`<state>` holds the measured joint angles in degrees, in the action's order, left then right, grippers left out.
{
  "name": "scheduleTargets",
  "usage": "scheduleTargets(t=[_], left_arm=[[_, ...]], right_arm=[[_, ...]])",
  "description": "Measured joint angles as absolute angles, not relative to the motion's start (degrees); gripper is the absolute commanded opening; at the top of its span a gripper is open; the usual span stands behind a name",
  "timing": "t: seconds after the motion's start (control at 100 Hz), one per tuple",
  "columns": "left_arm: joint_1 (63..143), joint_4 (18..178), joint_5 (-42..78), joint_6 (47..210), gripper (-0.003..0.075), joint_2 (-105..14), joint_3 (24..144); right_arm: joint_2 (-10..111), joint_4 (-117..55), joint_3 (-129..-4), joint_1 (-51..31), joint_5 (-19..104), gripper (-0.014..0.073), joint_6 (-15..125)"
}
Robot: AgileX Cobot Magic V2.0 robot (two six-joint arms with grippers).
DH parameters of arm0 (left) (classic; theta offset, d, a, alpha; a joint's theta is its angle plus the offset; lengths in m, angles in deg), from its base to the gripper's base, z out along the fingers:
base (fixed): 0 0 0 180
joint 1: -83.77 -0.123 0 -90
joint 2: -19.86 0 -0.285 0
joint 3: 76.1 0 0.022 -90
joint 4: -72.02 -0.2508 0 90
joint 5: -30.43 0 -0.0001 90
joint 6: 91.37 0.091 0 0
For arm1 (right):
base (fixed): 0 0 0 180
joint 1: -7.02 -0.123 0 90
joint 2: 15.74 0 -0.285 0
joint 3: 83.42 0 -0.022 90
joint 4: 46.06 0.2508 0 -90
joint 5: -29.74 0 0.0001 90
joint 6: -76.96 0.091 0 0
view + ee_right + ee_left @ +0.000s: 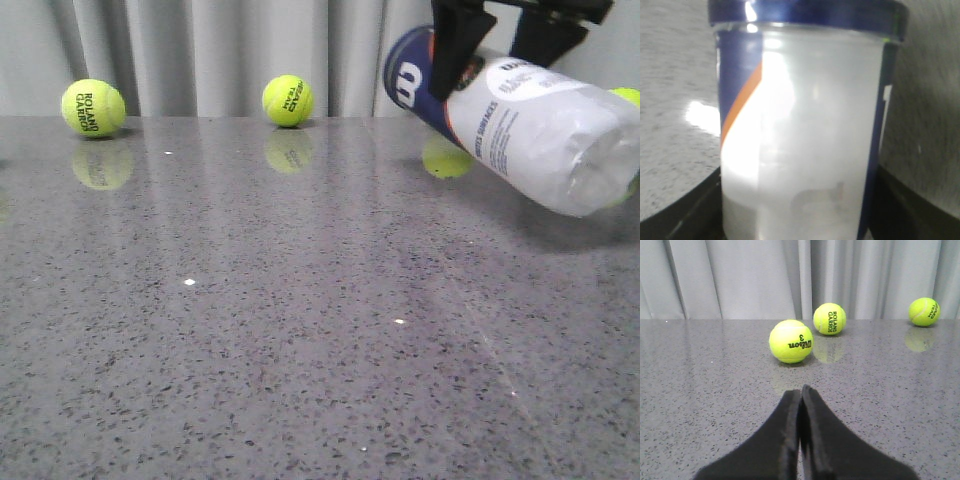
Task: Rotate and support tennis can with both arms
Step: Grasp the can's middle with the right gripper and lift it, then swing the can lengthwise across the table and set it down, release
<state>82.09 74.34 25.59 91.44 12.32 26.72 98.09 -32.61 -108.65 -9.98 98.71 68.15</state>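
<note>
Right gripper (487, 45) fingers pinch the tennis can (520, 118) near its navy end, holding it tilted above the tabletop (300, 330). Left gripper (800, 405) fingers pressed together, well apart. Can likely light, smooth, slippery, thin-walled; the clear free end wants support.

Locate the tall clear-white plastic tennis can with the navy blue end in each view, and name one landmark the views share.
Front view: the tennis can is at upper right, tilted, held off the grey table by the right gripper.
Left wrist view: not in it; only the shut left gripper and balls.
Right wrist view: the can fills the centre.
Shared landmark: the yellow-green ROLAND GARROS tennis ball.
</note>
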Motion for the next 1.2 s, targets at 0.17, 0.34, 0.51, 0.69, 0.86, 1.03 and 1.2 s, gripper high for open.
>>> scheduleTargets(t=[0.17, 0.34, 0.51, 0.69, 0.86, 1.03, 1.2], left_arm=[[82.09, 74.34, 25.59, 91.44, -0.002, 12.32, 26.72], [82.09, 74.34, 25.59, 91.44, -0.002, 12.32, 26.72], [82.09, 74.34, 25.59, 91.44, -0.002, 12.32, 26.72], [82.09, 74.34, 25.59, 91.44, -0.002, 12.32, 26.72], [82.09, 74.34, 25.59, 91.44, -0.002, 12.32, 26.72], [82.09, 74.34, 25.59, 91.44, -0.002, 12.32, 26.72], [82.09, 74.34, 25.59, 91.44, -0.002, 12.32, 26.72]], right_arm=[[98.09, -32.61, -114.16, -15.82, 99.35, 0.0288, 54.8], [98.09, -33.52, -115.66, -23.13, 98.22, 0.0288, 38.49], [99.14, -34.57, -115.84, -28.96, 97.66, 0.0288, 24.1], [102.23, -37.35, -115.84, -32.35, 96.49, 0.0288, 18.97], [105.41, -38.5, -115.84, -32.61, 96.13, 0.0293, 18.51], [106.37, -38.72, -115.84, -32.61, 94.65, 0.0301, 18.83], [107.62, -38.72, -115.84, -32.61, 93.99, 0.0304, 19.02]])
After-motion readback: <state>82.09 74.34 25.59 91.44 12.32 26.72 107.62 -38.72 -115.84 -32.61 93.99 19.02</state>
